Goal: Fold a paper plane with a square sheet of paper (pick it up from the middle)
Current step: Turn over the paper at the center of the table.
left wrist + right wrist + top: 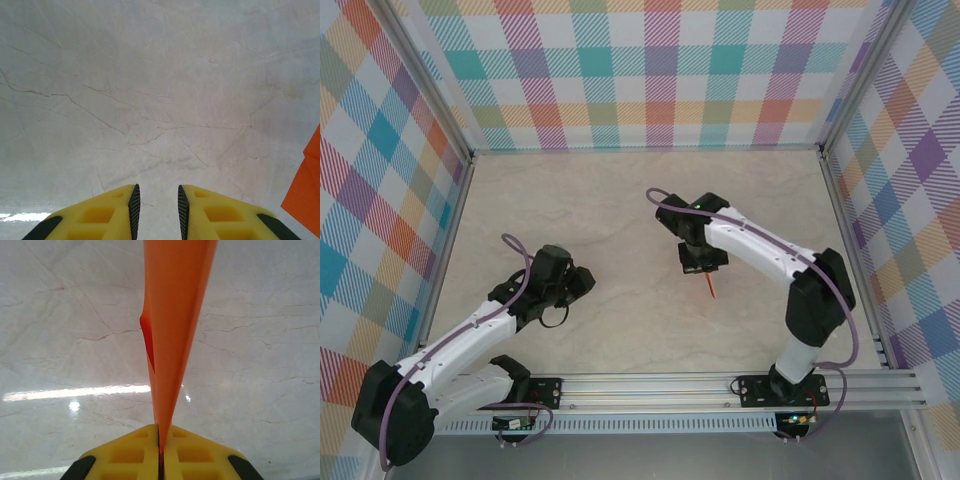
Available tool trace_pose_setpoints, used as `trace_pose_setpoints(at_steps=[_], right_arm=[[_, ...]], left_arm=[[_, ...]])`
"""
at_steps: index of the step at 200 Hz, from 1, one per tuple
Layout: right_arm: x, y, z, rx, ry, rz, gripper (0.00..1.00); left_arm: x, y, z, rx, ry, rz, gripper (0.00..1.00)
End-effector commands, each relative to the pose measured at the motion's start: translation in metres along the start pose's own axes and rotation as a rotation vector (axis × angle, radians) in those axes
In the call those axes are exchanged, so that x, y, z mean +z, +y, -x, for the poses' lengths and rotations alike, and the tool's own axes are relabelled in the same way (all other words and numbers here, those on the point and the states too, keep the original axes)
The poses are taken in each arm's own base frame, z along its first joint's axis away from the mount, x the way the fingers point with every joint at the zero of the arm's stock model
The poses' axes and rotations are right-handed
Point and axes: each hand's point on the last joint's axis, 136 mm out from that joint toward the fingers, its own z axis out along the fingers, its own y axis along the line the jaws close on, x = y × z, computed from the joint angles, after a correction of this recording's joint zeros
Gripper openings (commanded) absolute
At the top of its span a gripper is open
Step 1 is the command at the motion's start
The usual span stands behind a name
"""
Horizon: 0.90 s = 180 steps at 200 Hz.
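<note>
The paper plane (175, 320) is a narrow folded strip of bright orange paper, pinched edge-on between the yellow fingers (135, 455) of my right gripper (161, 450), which is shut on it above the table. From above, only its pointed tip (711, 289) pokes out below the right gripper (703, 262), near the table's middle. An orange edge of the plane (306, 195) also shows at the right of the left wrist view. My left gripper (157, 202) stands open over bare marble, nothing between its jaws; from above it sits at the left (578, 283).
The beige marble table (620, 210) is walled by checked panels (650, 70) at the back and both sides. An aluminium rail (720, 385) carrying the arm bases runs along the near edge.
</note>
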Motion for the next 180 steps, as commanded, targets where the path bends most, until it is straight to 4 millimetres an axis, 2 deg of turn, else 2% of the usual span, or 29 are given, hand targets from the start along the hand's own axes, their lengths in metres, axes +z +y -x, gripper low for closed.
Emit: trace_pose_setpoints(at_steps=[1,24,55,71,83,97,125,140,162,180], right_arm=[[0.009,0.002,-0.008,-0.014,0.056,-0.102,0.09],[0.026,0.042,-0.01,-0.048,0.105,-0.076,0.1],[0.045,0.123,-0.017,-0.091,0.185,0.114,0.12],[0.045,0.159,-0.019,-0.089,0.213,0.273,0.21],[0.037,0.175,-0.018,-0.088,0.204,0.384,0.29],[0.027,0.175,-0.015,-0.085,0.168,0.429,0.41],[0.01,0.162,-0.016,-0.048,0.106,0.56,0.48],[0.005,0.156,-0.018,-0.013,0.088,0.674,0.4],[0.011,0.146,-0.027,0.027,0.075,0.786,0.28],[0.018,0.144,-0.034,0.045,0.086,0.849,0.23]], left_arm=[[-0.002,0.012,0.003,-0.02,-0.019,0.037,0.28],[-0.004,0.012,0.003,-0.023,-0.021,0.036,0.28],[-0.006,0.015,0.003,-0.029,-0.026,0.037,0.28],[-0.007,0.016,0.003,-0.031,-0.028,0.035,0.29],[-0.008,0.017,0.002,-0.032,-0.025,0.034,0.29],[-0.009,0.017,0.001,-0.034,-0.02,0.034,0.29],[-0.006,0.017,-0.002,-0.038,-0.008,0.021,0.3],[-0.004,0.015,-0.003,-0.04,0.0,0.008,0.3],[0.001,0.008,-0.005,-0.035,0.023,-0.021,0.3],[0.005,0.001,-0.007,-0.028,0.049,-0.041,0.3]])
